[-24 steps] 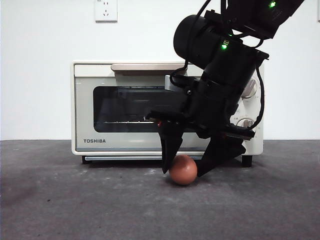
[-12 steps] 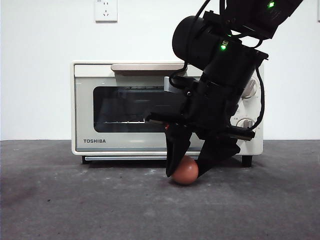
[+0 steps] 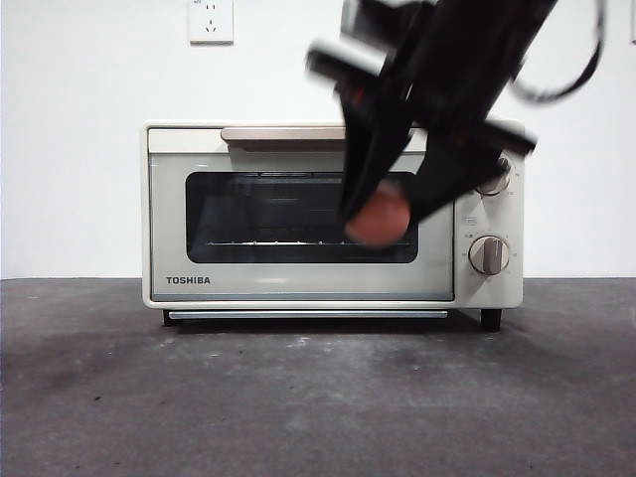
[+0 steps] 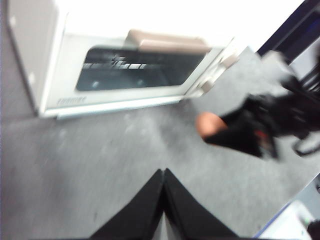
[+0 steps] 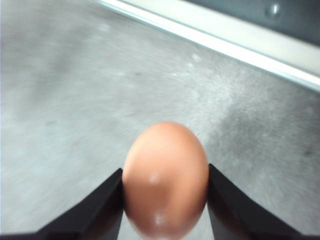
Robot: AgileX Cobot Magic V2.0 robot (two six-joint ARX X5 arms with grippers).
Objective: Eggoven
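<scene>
Front view first: my right gripper (image 3: 383, 214) comes down from the top edge, big and smeared with blur, and it has the egg (image 3: 378, 220) pinched between its two black jaws. The egg hangs clear of the table (image 3: 298, 397), right in front of the dark glass door (image 3: 268, 217) of the TOSHIBA toaster oven (image 3: 248, 288). The door looks closed, with the beige handle (image 3: 283, 133) along its top edge. The two knobs (image 3: 488, 254) sit just past the gripper on the oven's control side, the upper one half hidden behind a jaw. There's a wall socket (image 3: 210, 19) on the white wall above the oven.

Left wrist view: my left gripper (image 4: 163, 175) has its jaws pressed together with nothing between them, hovering over bare grey table (image 4: 75, 165). The oven (image 4: 55, 75) is ahead of it, well apart, door and handle (image 4: 167, 42) facing this way. Off to one side I can see the other arm's gripper (image 4: 235, 132), blurry, with the egg (image 4: 209, 124) poking out of its tip.

Right wrist view: the reddish-brown egg (image 5: 166, 177) fills the space between my jaws, both pads touching its sides. Beyond it is the grey tabletop (image 5: 75, 90), and further out the oven's cream bottom edge (image 5: 240, 35).
</scene>
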